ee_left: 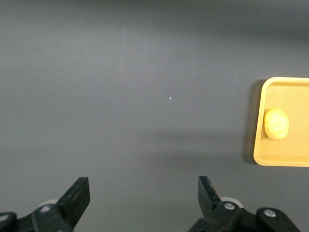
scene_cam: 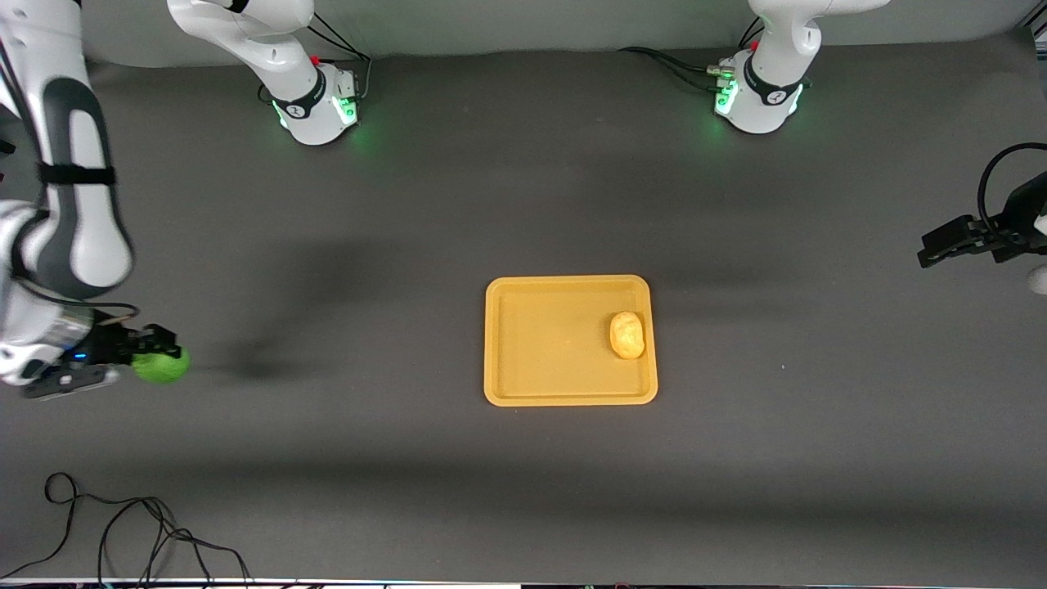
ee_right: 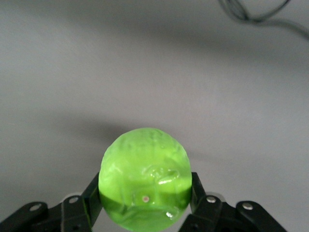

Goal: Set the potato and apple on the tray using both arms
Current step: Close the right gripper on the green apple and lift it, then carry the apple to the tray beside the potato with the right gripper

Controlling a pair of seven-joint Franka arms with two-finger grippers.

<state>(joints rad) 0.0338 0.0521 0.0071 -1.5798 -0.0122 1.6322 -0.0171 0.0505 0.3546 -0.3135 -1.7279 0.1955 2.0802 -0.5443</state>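
The yellow-tan potato [scene_cam: 627,334] lies on the orange-yellow tray [scene_cam: 532,393] at mid-table, close to the rim toward the left arm's end. My right gripper [scene_cam: 155,353] is shut on the bright green apple [scene_cam: 162,365] and holds it over bare table at the right arm's end. In the right wrist view the apple [ee_right: 145,174] fills the gap between the black fingers [ee_right: 92,195]. My left gripper [scene_cam: 928,249] hangs open and empty over the left arm's end of the table. Its wrist view shows the spread left gripper [ee_left: 144,186], with the tray [ee_left: 285,159] and potato [ee_left: 276,124] farther off.
Black cable loops [scene_cam: 123,532] lie on the dark mat near the front camera's edge at the right arm's end, and a cable [ee_right: 256,14] shows in the right wrist view. The two arm bases [scene_cam: 319,106] [scene_cam: 757,98] stand along the table's edge farthest from the front camera.
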